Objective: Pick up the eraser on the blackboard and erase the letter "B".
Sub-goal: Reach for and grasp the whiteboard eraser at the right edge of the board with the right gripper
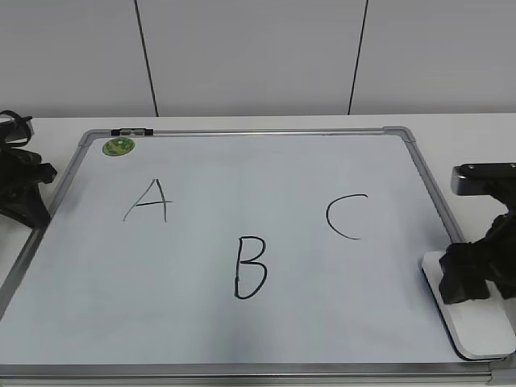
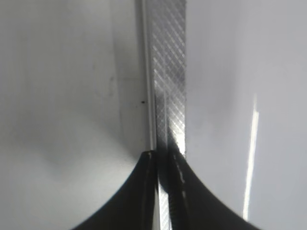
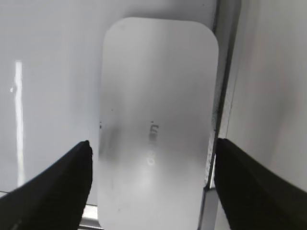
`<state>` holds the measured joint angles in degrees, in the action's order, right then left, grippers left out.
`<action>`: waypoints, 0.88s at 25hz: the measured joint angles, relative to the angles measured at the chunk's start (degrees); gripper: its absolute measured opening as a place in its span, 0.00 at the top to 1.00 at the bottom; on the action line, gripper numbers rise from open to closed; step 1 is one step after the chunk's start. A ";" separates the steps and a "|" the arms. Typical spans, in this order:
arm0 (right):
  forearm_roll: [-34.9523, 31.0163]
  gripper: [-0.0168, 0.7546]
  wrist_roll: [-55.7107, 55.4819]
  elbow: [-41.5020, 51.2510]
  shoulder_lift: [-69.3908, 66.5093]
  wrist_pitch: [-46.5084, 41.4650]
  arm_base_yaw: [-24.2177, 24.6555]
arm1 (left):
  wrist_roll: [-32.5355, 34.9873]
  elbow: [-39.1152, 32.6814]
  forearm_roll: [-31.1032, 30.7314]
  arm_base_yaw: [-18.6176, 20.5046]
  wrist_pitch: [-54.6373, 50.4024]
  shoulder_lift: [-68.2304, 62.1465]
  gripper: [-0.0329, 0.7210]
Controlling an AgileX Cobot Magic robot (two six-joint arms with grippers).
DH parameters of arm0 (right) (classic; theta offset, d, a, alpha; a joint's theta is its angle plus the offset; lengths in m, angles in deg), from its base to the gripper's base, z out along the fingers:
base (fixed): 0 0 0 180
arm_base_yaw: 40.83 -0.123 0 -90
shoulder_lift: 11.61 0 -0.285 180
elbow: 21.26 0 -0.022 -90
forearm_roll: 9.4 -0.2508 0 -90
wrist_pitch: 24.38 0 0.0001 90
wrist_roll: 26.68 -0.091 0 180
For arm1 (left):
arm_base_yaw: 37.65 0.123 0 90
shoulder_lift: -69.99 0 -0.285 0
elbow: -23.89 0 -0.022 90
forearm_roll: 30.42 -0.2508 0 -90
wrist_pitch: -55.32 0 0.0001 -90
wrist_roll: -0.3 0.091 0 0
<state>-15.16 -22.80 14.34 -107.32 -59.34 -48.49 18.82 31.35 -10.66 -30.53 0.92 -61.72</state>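
my right gripper (image 3: 152, 165) is spread wide, fingers either side of the eraser (image 3: 158, 120), which lies at the blackboard (image 1: 242, 339) near right corner. my left gripper (image 2: 160, 160) is pressed together over the frame. letter "B" (image 1: 250, 268) intact, centre-front

Green round magnet (image 1: 118, 146) (upper left), black "A" (image 1: 148, 201), "C" (image 1: 347, 217).

eraser (image 3: 156, 124): white rounded-rectangle block with faint grey lettering, lying flat at the board's right front corner, overlapping the frame | blackboard (image 1: 266, 367): white, grey-framed, lying flat | letter "B" (image 1: 250, 268): black, unerased, sitting front-centre between "A" and "C"
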 joint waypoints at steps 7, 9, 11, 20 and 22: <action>-1.06 0.22 -0.04 -2.26 -3.82 0.13 0.00 | 0.00 0.00 0.00 0.00 -0.05 0.00 0.91; -1.15 0.22 -0.28 -2.56 -5.20 -0.25 0.00 | 0.00 0.00 0.00 0.00 -0.05 0.00 0.91; -1.20 0.22 -0.31 -2.65 -6.29 -0.55 0.00 | 0.00 0.00 0.10 0.00 -0.05 0.00 0.91; -1.42 0.22 -0.70 -2.78 -6.89 -0.19 0.00 | 0.00 0.00 0.10 0.00 -0.05 0.00 0.91; -1.42 0.22 -0.79 -2.78 -6.93 -0.11 0.00 | 0.00 0.00 0.10 0.00 -0.05 0.00 0.91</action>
<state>-16.58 -23.59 11.56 -114.25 -59.45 -48.49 18.82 31.35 -10.56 -30.53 0.87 -61.72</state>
